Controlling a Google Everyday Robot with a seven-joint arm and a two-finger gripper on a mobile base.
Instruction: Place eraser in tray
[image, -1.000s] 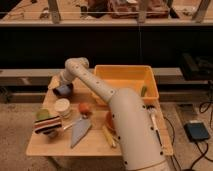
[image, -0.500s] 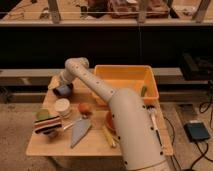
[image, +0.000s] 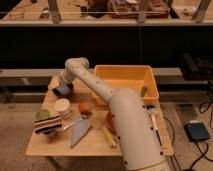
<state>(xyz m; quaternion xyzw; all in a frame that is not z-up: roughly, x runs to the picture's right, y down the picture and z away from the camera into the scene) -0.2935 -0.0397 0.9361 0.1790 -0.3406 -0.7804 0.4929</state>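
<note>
The orange tray (image: 125, 75) stands at the back right of the wooden table (image: 90, 146). My arm reaches from the front over the table to its back left corner. My gripper (image: 57, 82) hangs there, left of the tray. A small pale shape shows at the gripper's tip; I cannot tell whether it is the eraser. No other thing on the table reads clearly as an eraser. A small green object (image: 144, 91) lies in the tray's right end.
On the left of the table are a white cup (image: 62, 107), an orange fruit (image: 85, 108), a striped stack (image: 47, 124), a grey flat piece (image: 80, 132) and a yellow object (image: 109, 136). A white utensil (image: 154, 122) lies right of my arm. A dark shelf runs behind the table.
</note>
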